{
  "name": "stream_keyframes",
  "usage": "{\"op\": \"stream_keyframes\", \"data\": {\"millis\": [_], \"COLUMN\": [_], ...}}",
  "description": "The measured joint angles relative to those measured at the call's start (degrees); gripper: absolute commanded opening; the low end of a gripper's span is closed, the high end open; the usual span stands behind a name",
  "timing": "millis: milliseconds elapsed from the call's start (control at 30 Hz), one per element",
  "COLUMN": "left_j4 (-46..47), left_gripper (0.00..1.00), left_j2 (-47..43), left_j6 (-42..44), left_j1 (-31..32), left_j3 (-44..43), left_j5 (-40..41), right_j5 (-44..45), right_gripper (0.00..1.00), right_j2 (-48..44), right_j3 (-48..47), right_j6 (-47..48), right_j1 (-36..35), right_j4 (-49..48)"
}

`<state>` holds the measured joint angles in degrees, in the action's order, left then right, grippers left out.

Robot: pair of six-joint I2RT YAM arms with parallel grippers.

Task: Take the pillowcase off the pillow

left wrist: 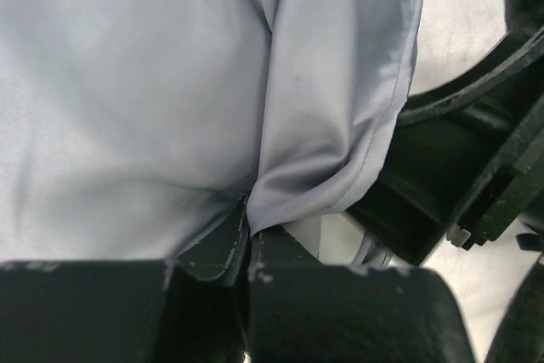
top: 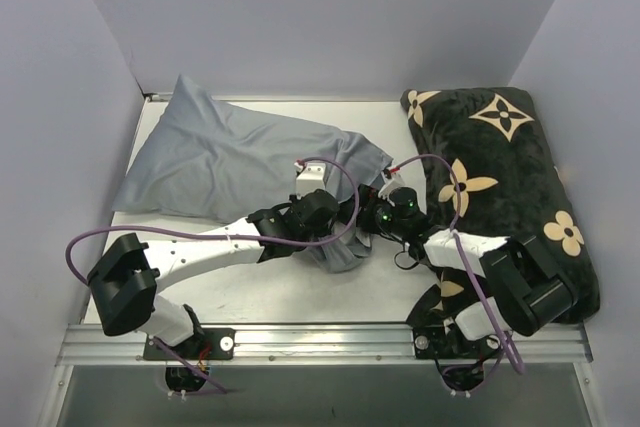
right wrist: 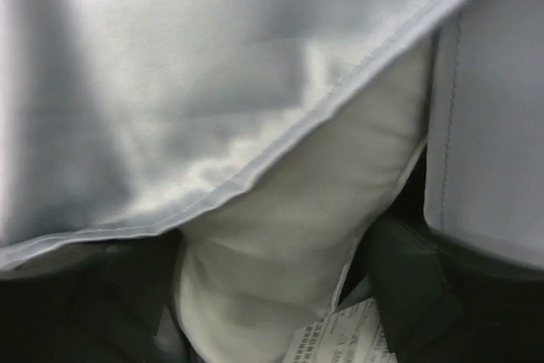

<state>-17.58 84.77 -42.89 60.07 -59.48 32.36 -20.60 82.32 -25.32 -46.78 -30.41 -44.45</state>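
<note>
The grey pillowcase lies at the back left, its open end toward the middle. My left gripper is shut on a fold of the pillowcase hem, pinched at the jaw tips. In the right wrist view the white pillow pokes out from under the pillowcase edge, with a printed label at its end. My right gripper stands open, a finger on each side of that pillow end. Seen from the top, the right gripper meets the left at the case's mouth.
A black plush cushion with tan flower motifs lies along the right side, partly under the right arm. Pale walls close in the back and both sides. A metal rail runs along the near edge. Purple cables loop over both arms.
</note>
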Motion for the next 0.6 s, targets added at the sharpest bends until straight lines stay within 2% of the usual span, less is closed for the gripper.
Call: {"op": "stream_keyframes", "data": {"millis": [100,200,267,300,367,400,467,500,600], "left_j4": [-0.22,-0.61,-1.2,-1.77,-2.89,-3.32,-4.0,-4.33,-5.16], "left_gripper": [0.0,0.01,0.08,0.19,0.29,0.4,0.5,0.58,0.7], "left_j2": [0.0,0.0,-0.02,-0.11,-0.76,-1.31,-3.04,-3.87,-6.34], "left_j6": [0.42,1.53,2.6,3.28,5.05,6.03,8.0,8.79,10.97], "left_j1": [0.0,-0.02,-0.2,-0.24,-0.24,-0.22,-0.02,0.0,0.0], "left_j3": [0.0,-0.02,-0.52,-1.05,-2.58,-3.69,-6.56,-8.2,-12.85], "left_j5": [-1.01,-2.23,-3.34,-3.96,-5.7,-6.34,-7.93,-8.63,-10.6], "right_j5": [0.24,2.71,5.46,6.97,9.97,11.06,13.07,13.99,16.17], "right_gripper": [0.0,0.0,0.0,0.0,0.0,0.0,0.0,0.0,0.0], "right_j2": [-0.5,-4.28,-8.85,-11.63,-16.61,-18.36,-20.48,-20.87,-20.83], "right_j3": [-0.04,-0.17,-0.63,-1.14,-3.8,-5.75,-10.21,-13.44,-21.35], "right_j6": [0.7,1.81,3.52,4.5,6.62,7.65,9.27,10.05,12.0], "right_j1": [-0.26,-1.79,-3.69,-4.7,-6.34,-6.84,-7.41,-7.63,-8.39], "right_j4": [-1.31,1.62,6.8,10.1,18.34,21.86,28.11,31.39,37.7]}}
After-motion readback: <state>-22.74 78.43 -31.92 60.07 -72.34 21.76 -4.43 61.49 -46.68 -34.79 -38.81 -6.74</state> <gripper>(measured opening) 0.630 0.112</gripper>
